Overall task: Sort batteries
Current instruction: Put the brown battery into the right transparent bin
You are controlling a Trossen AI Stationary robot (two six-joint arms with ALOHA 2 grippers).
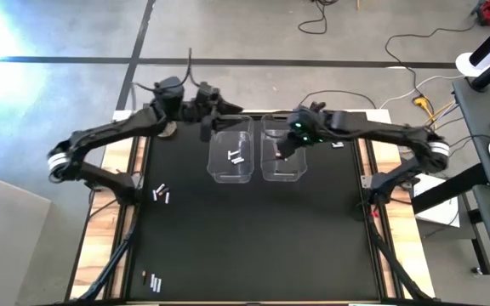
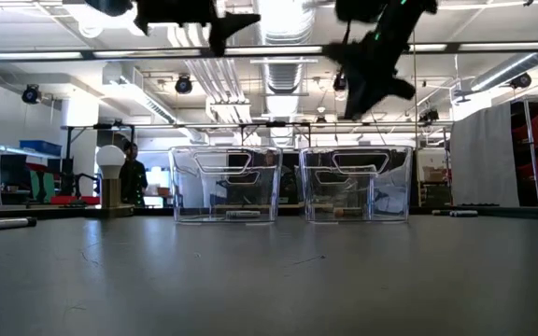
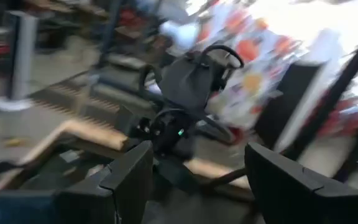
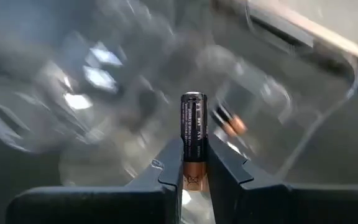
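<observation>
Delivery was the step in hand: right end effector [image 4: 195, 163] pinched a dark battery [image 4: 193, 134] upright above the right bin [image 1: 284, 151], so the next move called for release there, while left end effector [image 1: 204, 129] waited wide at the back-left edge of the left bin.

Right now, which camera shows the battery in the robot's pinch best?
The right wrist view: the dark battery stands upright, clamped at its copper end by the right gripper, above a clear bin. The high view shows only a reddish speck at that gripper. The low view shows the gripper's silhouette; the left wrist view shows nothing of the battery.
</observation>
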